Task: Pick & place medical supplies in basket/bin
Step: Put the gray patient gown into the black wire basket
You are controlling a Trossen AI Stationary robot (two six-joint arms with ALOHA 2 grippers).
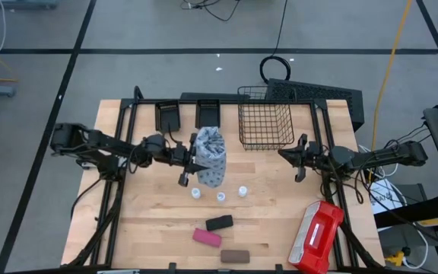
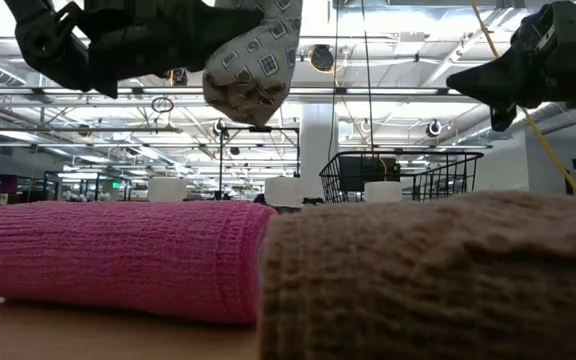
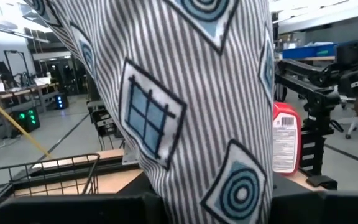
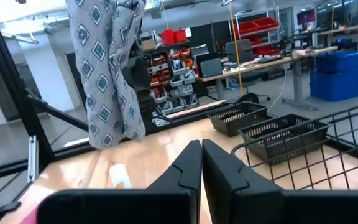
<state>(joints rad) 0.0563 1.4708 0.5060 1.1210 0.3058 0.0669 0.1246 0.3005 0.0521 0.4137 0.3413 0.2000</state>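
My left gripper (image 1: 195, 161) grips the long pale blue-grey patterned pack (image 1: 210, 158), which it holds high over the middle of the table. The pack fills the left wrist view (image 3: 185, 93) and also shows in the low view (image 2: 253, 60). Three white vials (image 1: 221, 196) stand on the table below it. The black block (image 1: 219, 223), the pink block (image 1: 207, 237) and the brown block (image 1: 234, 256) lie near the front edge. The black wire basket (image 1: 265, 118) stands at the far side, with two small black trays (image 1: 168, 116) to its left. My right gripper (image 1: 300, 161) is shut and empty, raised in front of the basket. My left gripper pinches the pack's side (image 3: 185, 180) between its two fingers, about midway along the pack, coming roughly level from the table's left. A fingertip shows against the pack's side. The pack hangs upright, its lower end (image 2: 255, 112) loose below the fingers and well clear of the table.
A large red-and-white case (image 1: 318, 236) lies at the front right corner. Black frame rails (image 1: 120, 152) run along the table's left and right sides. There is bare wood between the vials and the basket.
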